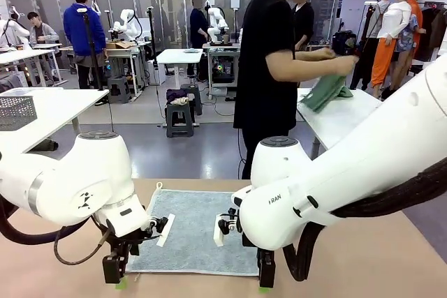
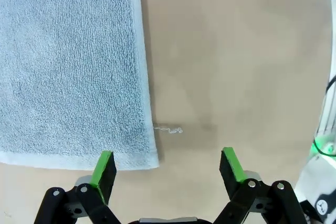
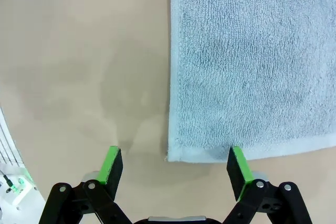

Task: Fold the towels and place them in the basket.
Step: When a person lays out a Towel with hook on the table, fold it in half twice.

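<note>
Flat and unfolded on the tan bench (image 2: 236, 51), between the two arms: a light blue-grey rectangular terry towel (image 1: 192, 232). Left gripper (image 2: 168, 163): jaws spread wide, holding nothing, straddling the towel's near corner on its side. Right gripper (image 3: 175, 162): jaws likewise wide and empty, straddling the other near corner. Beyond the bench, a person's hands (image 1: 346, 66) hold a mint green towel (image 1: 328, 92) over a white table (image 1: 335, 123).

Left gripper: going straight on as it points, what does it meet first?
The open left gripper points down: one finger likely lands on the light blue-grey terry towel near its corner, the other on the bare tan tabletop. Height is unclear.
</note>
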